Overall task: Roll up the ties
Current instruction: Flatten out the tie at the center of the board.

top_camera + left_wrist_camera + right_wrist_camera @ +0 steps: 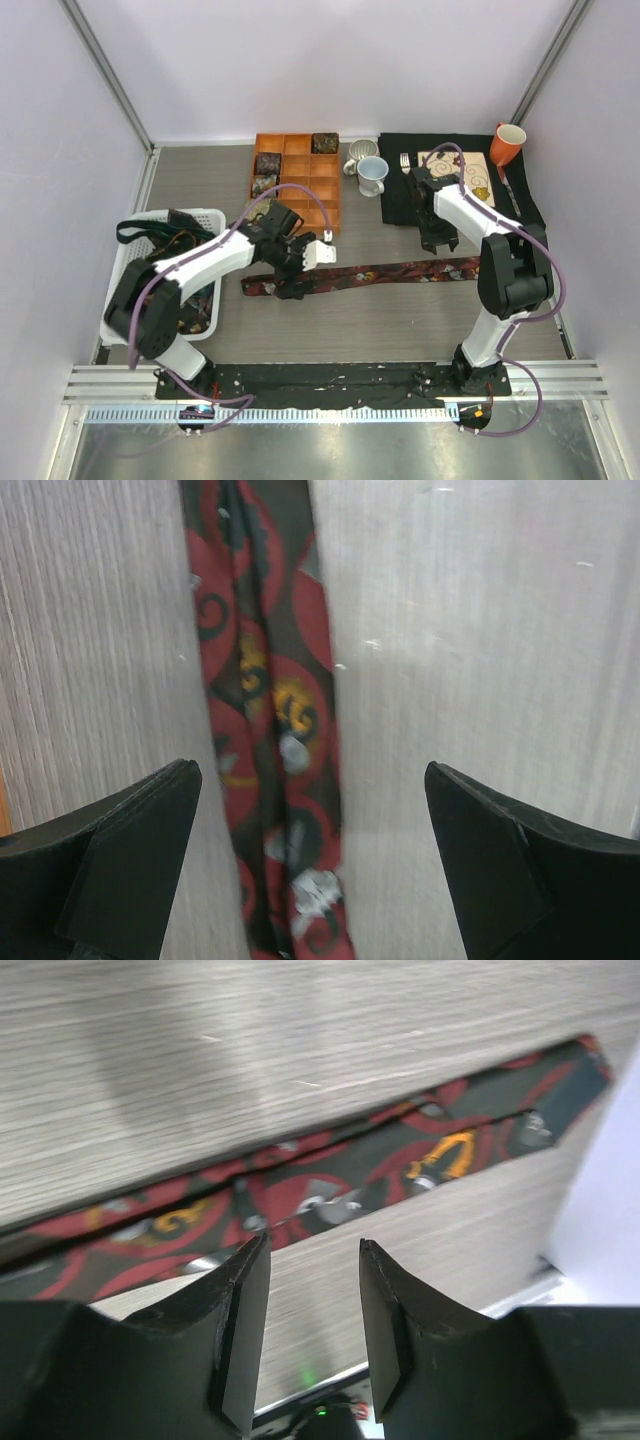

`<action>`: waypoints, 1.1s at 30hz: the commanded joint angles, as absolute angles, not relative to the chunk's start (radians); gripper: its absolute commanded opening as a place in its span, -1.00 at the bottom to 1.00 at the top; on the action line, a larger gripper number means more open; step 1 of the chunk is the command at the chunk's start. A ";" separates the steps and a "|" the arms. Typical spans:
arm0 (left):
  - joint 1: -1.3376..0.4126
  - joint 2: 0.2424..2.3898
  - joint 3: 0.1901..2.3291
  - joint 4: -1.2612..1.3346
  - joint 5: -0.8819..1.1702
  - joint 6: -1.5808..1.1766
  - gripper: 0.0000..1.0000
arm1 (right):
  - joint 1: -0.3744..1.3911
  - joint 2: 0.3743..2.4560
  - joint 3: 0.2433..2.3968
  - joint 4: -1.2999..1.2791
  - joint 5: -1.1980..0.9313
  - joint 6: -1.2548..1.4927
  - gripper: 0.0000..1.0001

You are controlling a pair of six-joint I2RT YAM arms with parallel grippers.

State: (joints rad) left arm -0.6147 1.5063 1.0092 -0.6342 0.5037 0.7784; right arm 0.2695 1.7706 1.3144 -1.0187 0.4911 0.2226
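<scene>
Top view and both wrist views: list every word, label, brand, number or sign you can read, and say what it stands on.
No readable text in any view.
tie: only red, yellow and grey swirl prints, no letters.
beige board on the black placemat: swirl drawings, no words.
patterned mug: marks too small to read.

You're looking at a grey wood-grain tabletop [400,320] enclosed by plain white walls [330,60] with slanted aluminium corner posts [108,75], evenly lit.
</scene>
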 commanded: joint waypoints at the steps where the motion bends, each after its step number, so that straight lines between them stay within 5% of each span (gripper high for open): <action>1: -0.647 1.635 1.120 -0.618 0.420 0.788 0.99 | 0.258 1.672 1.338 -0.971 0.356 0.221 -0.09; 9: -0.680 1.827 1.250 -0.621 0.374 0.811 0.94 | 0.207 1.589 1.333 -0.937 0.216 0.215 -0.09; 15: -0.681 1.966 1.407 -0.811 0.442 0.863 0.09 | 0.167 1.569 1.309 -0.931 0.196 0.198 -0.10; 26: -0.673 1.971 1.439 -0.963 0.540 0.894 -0.63 | 0.143 1.558 1.269 -0.911 0.127 0.184 -0.13; 28: -0.669 1.970 1.465 -0.973 0.552 0.879 -0.49 | 0.143 1.563 1.272 -0.910 0.120 0.181 -0.14; 29: -0.667 1.965 1.468 -0.957 0.548 0.844 -0.10 | 0.143 1.563 1.272 -0.910 0.117 0.183 -0.14; 33: -0.666 1.904 1.444 -0.841 0.522 0.767 0.43 | 0.141 1.562 1.281 -0.904 0.114 0.181 -0.14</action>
